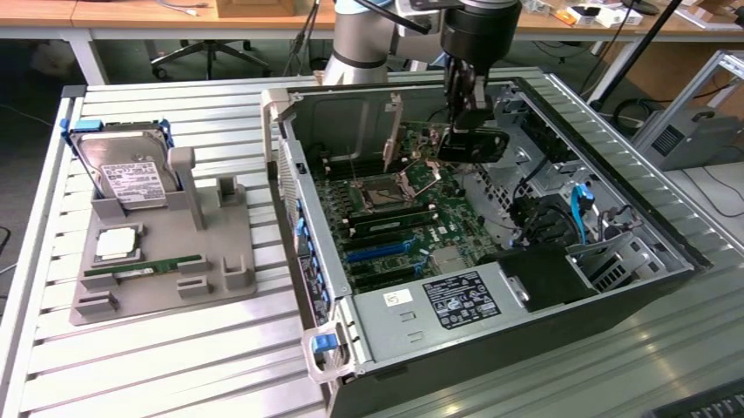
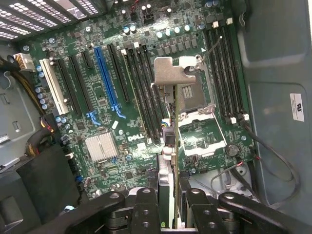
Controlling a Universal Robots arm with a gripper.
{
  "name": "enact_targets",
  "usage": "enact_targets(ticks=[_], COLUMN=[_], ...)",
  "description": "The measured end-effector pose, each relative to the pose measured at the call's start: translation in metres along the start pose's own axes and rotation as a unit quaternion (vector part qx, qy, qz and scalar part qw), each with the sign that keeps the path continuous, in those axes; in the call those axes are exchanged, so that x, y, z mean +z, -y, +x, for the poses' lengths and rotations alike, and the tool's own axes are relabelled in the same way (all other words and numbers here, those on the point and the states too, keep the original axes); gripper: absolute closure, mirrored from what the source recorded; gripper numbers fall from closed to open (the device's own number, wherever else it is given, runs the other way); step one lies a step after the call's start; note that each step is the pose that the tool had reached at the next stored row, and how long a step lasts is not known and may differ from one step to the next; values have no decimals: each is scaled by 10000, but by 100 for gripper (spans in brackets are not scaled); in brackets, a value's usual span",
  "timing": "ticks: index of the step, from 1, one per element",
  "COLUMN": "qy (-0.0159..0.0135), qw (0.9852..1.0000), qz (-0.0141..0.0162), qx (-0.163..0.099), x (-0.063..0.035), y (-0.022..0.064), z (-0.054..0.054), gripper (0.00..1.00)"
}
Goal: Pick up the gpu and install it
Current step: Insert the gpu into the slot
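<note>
Dark and thin, the gpu (image 2: 165,170) sits clamped edge-on in the gripper (image 1: 471,144), upper centre of the exterior view, over the motherboard (image 2: 107,112); installing seems in hand, probably needing careful alignment with a slot (image 2: 108,78).

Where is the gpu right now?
In the wrist view the gpu is held edge-on in the gripper, hanging over the motherboard near the processor socket; in the exterior view the gripper is inside the open computer case.
</note>
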State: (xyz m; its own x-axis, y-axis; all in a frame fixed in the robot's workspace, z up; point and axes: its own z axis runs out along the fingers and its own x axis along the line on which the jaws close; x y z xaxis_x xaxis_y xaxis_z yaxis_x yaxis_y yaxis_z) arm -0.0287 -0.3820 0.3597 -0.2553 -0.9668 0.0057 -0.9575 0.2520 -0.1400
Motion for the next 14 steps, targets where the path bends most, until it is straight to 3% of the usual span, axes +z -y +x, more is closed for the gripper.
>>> enact_targets(ticks=[14], qy=[58], qw=[9989], qz=[5], qx=[-471], x=[4], y=[-1], z=[0], gripper=[73])
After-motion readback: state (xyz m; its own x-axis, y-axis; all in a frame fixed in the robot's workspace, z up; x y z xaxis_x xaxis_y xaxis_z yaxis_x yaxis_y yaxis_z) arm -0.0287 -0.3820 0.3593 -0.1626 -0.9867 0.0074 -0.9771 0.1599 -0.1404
